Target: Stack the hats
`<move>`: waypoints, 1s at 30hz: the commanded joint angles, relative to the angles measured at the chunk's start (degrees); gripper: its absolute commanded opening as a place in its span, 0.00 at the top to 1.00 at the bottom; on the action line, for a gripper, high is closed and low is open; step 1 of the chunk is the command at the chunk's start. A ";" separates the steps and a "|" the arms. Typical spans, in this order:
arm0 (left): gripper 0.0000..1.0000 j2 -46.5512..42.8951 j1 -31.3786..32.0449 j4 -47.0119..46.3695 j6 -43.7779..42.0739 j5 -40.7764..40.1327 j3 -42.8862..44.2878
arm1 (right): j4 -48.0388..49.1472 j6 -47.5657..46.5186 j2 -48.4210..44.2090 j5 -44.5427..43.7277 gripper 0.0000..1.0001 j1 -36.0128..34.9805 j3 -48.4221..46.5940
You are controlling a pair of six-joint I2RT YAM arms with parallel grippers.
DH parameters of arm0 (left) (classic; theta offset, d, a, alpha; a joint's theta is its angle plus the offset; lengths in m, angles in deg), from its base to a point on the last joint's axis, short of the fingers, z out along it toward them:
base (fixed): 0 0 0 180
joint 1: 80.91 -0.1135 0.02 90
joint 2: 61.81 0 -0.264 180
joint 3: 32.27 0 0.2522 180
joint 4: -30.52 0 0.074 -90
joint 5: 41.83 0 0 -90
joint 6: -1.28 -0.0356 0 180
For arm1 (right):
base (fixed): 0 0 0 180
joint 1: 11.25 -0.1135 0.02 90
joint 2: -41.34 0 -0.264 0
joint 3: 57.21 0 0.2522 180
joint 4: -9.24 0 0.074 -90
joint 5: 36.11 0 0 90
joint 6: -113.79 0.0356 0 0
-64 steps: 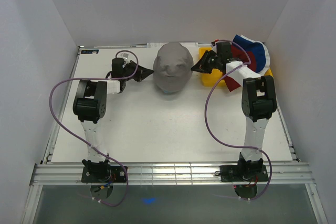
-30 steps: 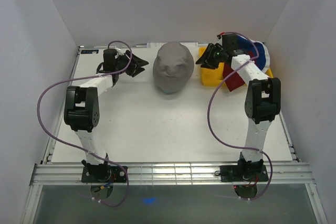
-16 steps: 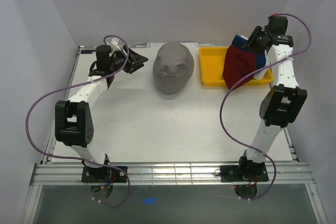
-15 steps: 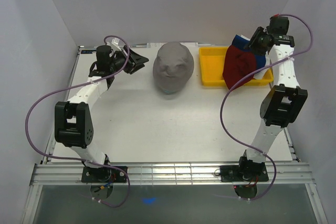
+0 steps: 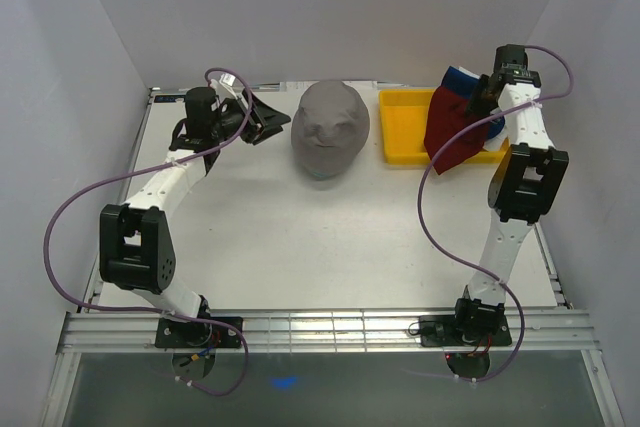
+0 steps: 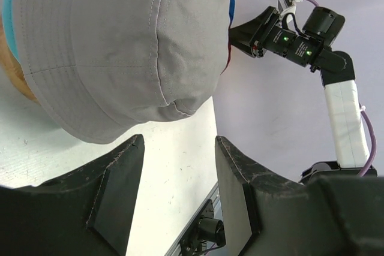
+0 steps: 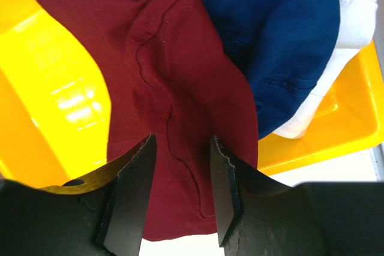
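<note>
Over the yellow tray (image 7: pixel 60 88), my right gripper (image 7: pixel 180 196) hangs empty, jaws parted, above the dark red hat (image 7: pixel 180 88) draped across the rim. Biting near the overlapping navy hat (image 7: pixel 276 40) could lift 2 together. My left gripper (image 6: pixel 177 190) sits spread and empty beside the grey hat (image 6: pixel 108 46).

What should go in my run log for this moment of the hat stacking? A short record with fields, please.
grey hat: sits over the wooden stand, mid-table
yellow tray: right of the grey hat
dark red hat: in the tray, draped over its near rim
navy hat: in the tray, beside the dark red hat
white hat: partly under the navy hat
left gripper: open, beside the grey hat, holding nothing
right gripper: open, above the dark red hat
</note>
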 commanded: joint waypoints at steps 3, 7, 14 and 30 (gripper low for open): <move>0.39 -3.37 0.30 1.82 -0.94 0.75 1.75 | 0.01 -2.87 -0.69 -3.47 0.53 -0.17 0.28; 0.39 -3.20 1.26 2.17 -0.85 0.31 2.37 | -0.25 -4.01 -0.61 -5.84 0.53 -0.60 0.90; 0.39 -2.67 3.11 4.00 -1.64 -0.74 3.77 | -1.66 -5.33 0.71 -8.14 0.55 -1.04 0.37; 0.38 -3.73 4.87 5.95 -1.73 -0.04 10.10 | -1.22 -0.95 -5.09 9.08 0.92 -1.57 -8.94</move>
